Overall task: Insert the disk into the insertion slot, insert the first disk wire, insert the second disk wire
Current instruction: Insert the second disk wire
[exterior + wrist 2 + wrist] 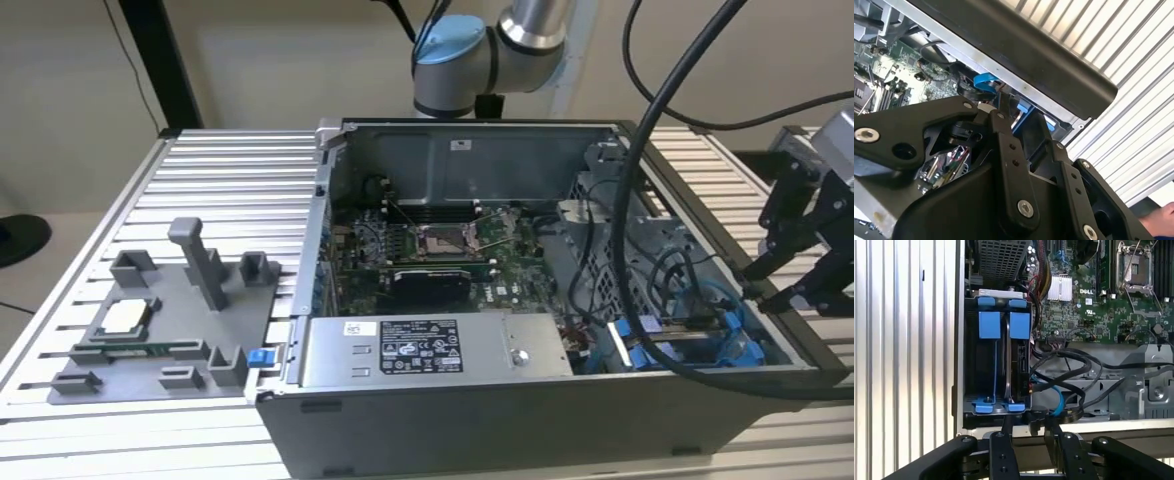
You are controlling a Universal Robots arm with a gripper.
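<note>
I have the claw (1026, 425) hanging just outside the side wall of the open computer case (534, 420). Its two black fingers (1005, 432) stand apart with nothing between them. In the exterior view the claw (774, 285) sits at the case's edge, on the exterior view's right.

Straight ahead of the fingertips, just past the case wall, is the insertion slot (996, 365): a grey metal cage with two bays side by side, each with blue tabs (989, 324) at both ends. In the bay further from the wall a dark slab (1016, 367) stands edge-on. I cannot tell whether it is the disk.

Just beside the cage, near the claw, a blue wire (1056, 396) and a bundle of black cables (1074, 367) lie loose. Beyond them is the motherboard (1094, 305).

Behind the claw in the second wrist view is the slatted table (1134, 100), and a person's hand (1160, 220) shows at its edge.
</note>
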